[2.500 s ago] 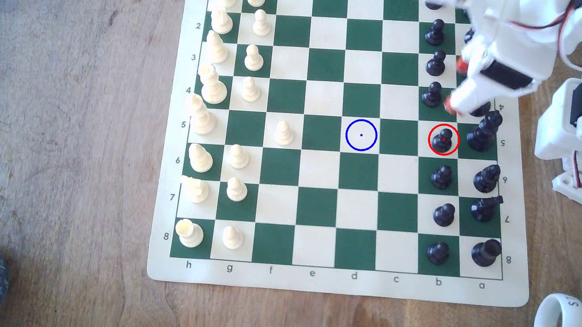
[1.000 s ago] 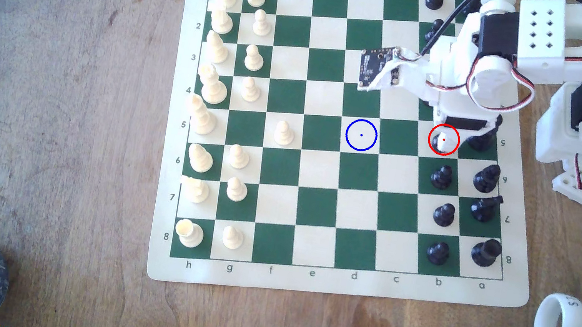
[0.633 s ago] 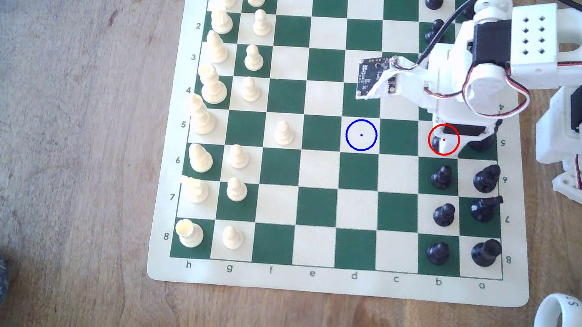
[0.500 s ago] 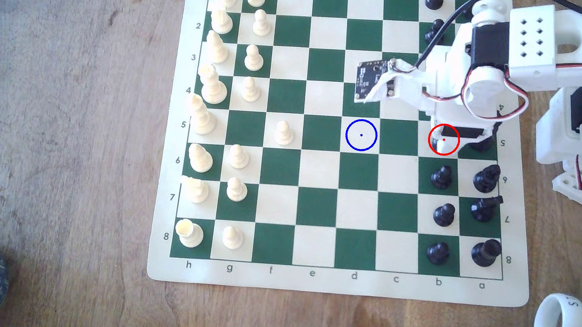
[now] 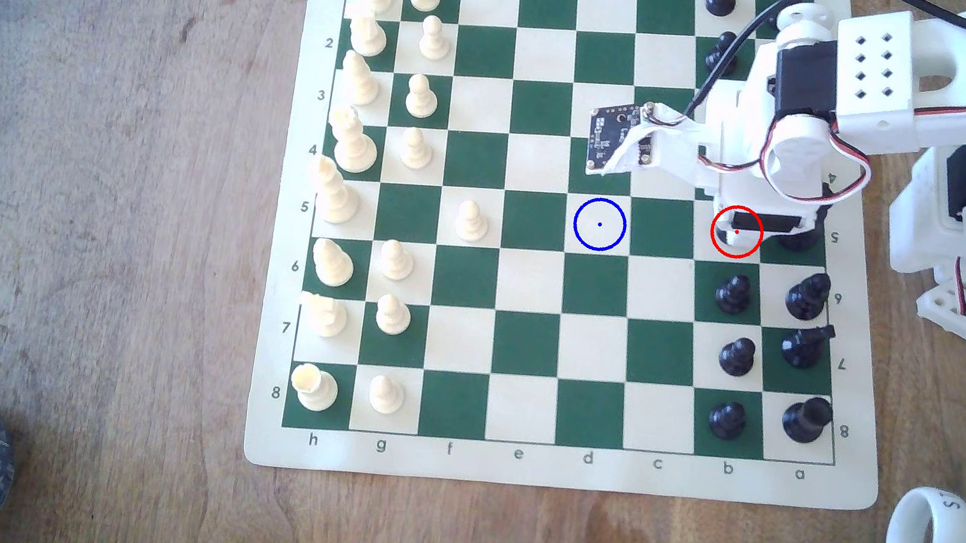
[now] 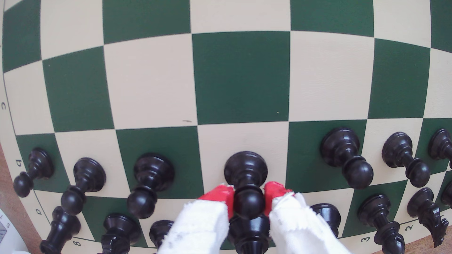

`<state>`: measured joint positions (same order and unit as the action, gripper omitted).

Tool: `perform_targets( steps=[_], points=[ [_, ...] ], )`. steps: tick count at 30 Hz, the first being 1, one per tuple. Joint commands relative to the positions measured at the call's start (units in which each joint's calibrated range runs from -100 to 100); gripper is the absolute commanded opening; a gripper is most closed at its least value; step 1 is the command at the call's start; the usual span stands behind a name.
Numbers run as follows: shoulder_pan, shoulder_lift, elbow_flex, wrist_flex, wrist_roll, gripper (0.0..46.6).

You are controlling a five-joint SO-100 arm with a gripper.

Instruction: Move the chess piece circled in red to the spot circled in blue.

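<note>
- Gripper (image 6: pixel 248 199) sat low over the board w/ its red-tipped fingers (image 6: pixel 221 196) pressed to either side of the ball head of the chess piece circled in red (image 6: pixel 245 171); jaws nearly together, only the head between them, so it had hold of the pawn.
- In the exterior view the pawn (image 5: pixel 722 234) was right of frame centre, mostly hidden under the gripper (image 5: pixel 739 228); just a dark sliver showed inside the red ring.
- Base looked flat on its cream square in the wrist view, piece upright; lift probably not begun, though a slight raise can't be ruled out.
- Grip was high on the head, likely b/c neighbouring black pawns (image 6: pixel 346 156) stood close on both sides and taller back-row pieces (image 6: pixel 249 232) sat right behind, leaving no room lower down.
- The spot circled in blue (image 5: pixel 600 224) was bare, two squares toward the exterior view's left in the same row, w/ one vacant green square between.
- Path looked open; nearest cream pawn (image 5: pixel 470 220) stood well beyond the target.
- Risk, my guess: round glossy head could slip or swing in the pinch, so a straight lift first seemed wise.
</note>
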<state>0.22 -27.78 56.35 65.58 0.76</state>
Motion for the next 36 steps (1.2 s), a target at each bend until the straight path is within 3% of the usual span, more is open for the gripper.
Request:
perform_targets(
  steps=[1,9,21,36],
  points=[
    [-0.5,-0.7,-1.9,1.2,-0.2,0.3],
    [0.8,-1.8,-14.4,10.3,-0.2,0.3],
    [0.7,1.7,-21.4,9.1,-1.4,0.3],
    [-0.6,19.8,-32.2,-1.4,-3.1,0.3]
  ],
)
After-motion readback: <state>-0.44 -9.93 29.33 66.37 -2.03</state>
